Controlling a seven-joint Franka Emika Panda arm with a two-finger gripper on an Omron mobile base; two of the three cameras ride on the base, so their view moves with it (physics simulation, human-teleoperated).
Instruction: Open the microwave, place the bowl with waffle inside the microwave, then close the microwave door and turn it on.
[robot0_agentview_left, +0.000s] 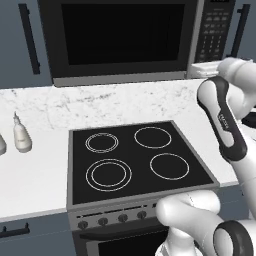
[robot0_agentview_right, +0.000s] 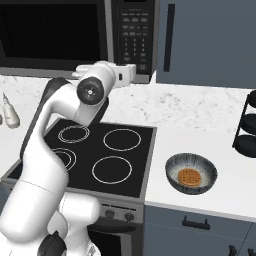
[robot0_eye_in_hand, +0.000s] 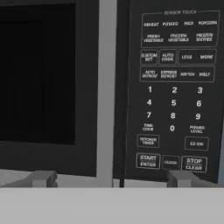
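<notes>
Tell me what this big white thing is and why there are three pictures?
It's a robot arm in a pretend kitchen. Two cameras sit behind it, one on each side. The third rides on its hand, facing the microwave buttons up close. Its pincer is open and holds nothing. The microwave door is shut. Below sits a black stovetop. On the counter waits a bowl with a waffle inside, and a small white bottle stands left of the stovetop.
</notes>
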